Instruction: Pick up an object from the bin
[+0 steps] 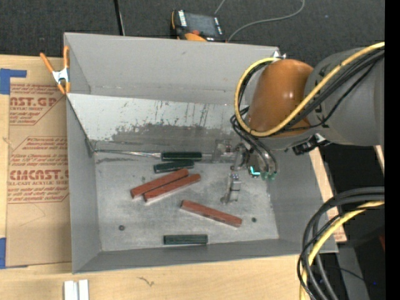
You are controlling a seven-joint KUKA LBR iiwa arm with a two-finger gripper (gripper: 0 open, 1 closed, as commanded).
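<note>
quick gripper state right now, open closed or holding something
Gripper: open or closed cannot be told; no object visibly held; it sits over the bin floor just right of the red-brown bars.

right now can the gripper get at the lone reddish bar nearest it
Probably yes: the gripper hangs right beside the reddish bar, which lies flat, apart from the other sticks, nothing between them.
</note>
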